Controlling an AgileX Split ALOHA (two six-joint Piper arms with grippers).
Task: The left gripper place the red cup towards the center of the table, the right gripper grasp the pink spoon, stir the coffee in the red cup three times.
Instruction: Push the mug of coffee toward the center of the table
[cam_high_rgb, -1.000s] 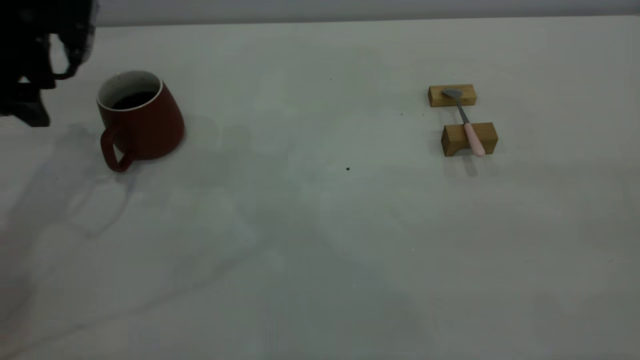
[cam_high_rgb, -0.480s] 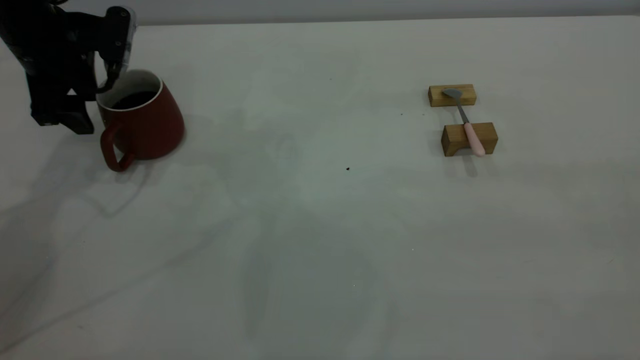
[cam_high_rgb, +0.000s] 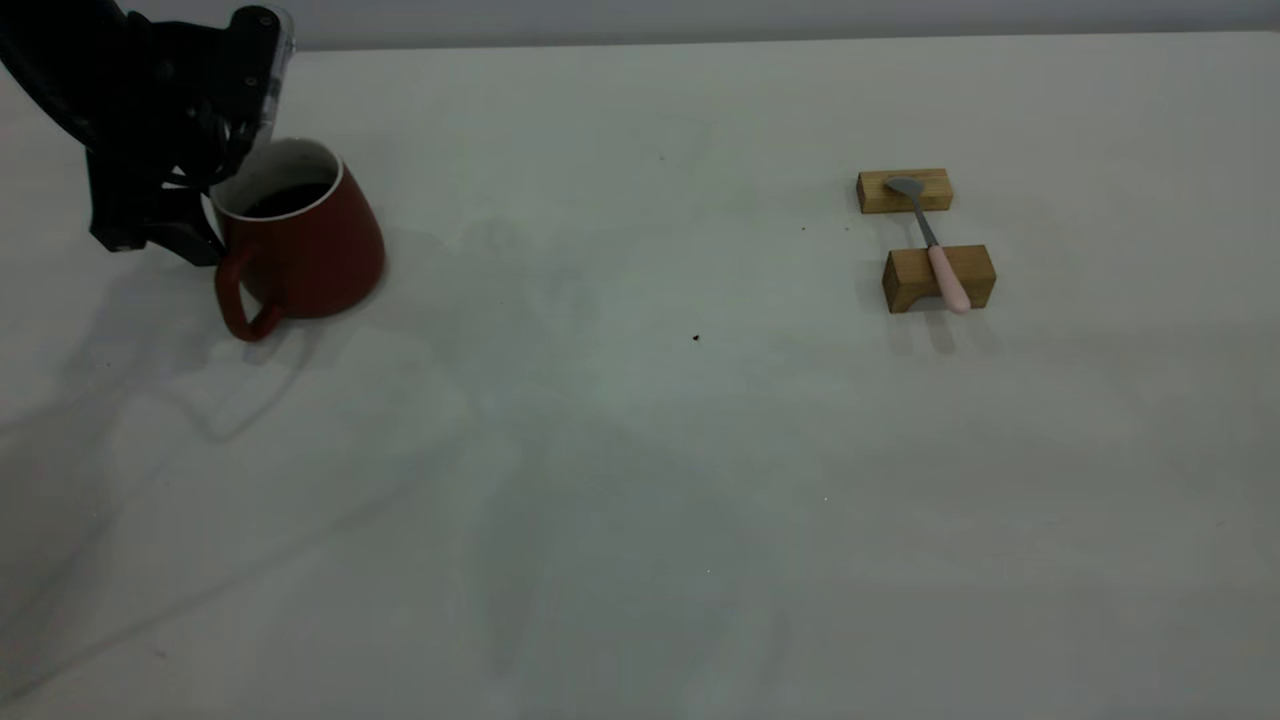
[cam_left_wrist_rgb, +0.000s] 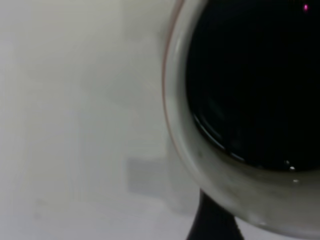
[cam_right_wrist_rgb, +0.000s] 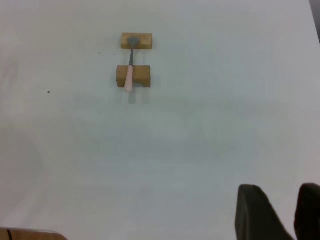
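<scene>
The red cup (cam_high_rgb: 310, 255) stands at the far left of the table (cam_high_rgb: 640, 450), handle toward the front, dark coffee (cam_high_rgb: 290, 198) inside. My left gripper (cam_high_rgb: 232, 158) sits at the cup's back-left rim and is open, its clear finger piece (cam_high_rgb: 268, 70) raised above. In the left wrist view the white rim (cam_left_wrist_rgb: 210, 165) and coffee (cam_left_wrist_rgb: 255, 80) fill the right half of the picture, with one dark finger (cam_left_wrist_rgb: 212, 222) outside the wall. The pink spoon (cam_high_rgb: 935, 250) lies across two wooden blocks at right. My right gripper (cam_right_wrist_rgb: 295, 215) hangs open, well off from the spoon (cam_right_wrist_rgb: 130, 75).
The spoon's bowl rests on the rear block (cam_high_rgb: 904, 190) and its pink handle on the front block (cam_high_rgb: 915, 278). Bare tabletop lies between cup and blocks, with a small dark speck (cam_high_rgb: 696, 338). The right wrist view shows a table edge (cam_right_wrist_rgb: 317, 25).
My left gripper came in from the far left, reached the cup's rim and is still open. The cup has shifted slightly to the right with it. Spoon and blocks are unmoved.
</scene>
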